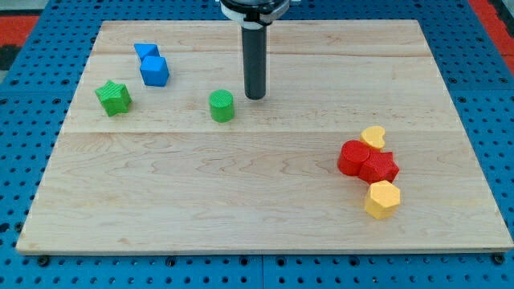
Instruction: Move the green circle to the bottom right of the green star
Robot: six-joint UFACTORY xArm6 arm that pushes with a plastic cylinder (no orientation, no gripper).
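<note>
Yellow hexagon [382, 199] lies nearest, on the pale wooden bench [241, 209].
I see my tip [255, 96], a bare rod grasping nothing, just right of the ribbed green circle [222, 105]; green star [113, 97] sits left of it.

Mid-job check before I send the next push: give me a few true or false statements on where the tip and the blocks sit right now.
1. My tip is touching the green circle. False: it stands just to the circle's upper right with a small gap between them.
2. The green circle lies to the view's right of the green star. True.
3. The two blue blocks sit near the red and yellow cluster. False: they are at the view's upper left, above the green star.
4. The red blocks and yellow blocks are grouped at the view's right. True.
5. The green circle is on the wooden board. True.
</note>
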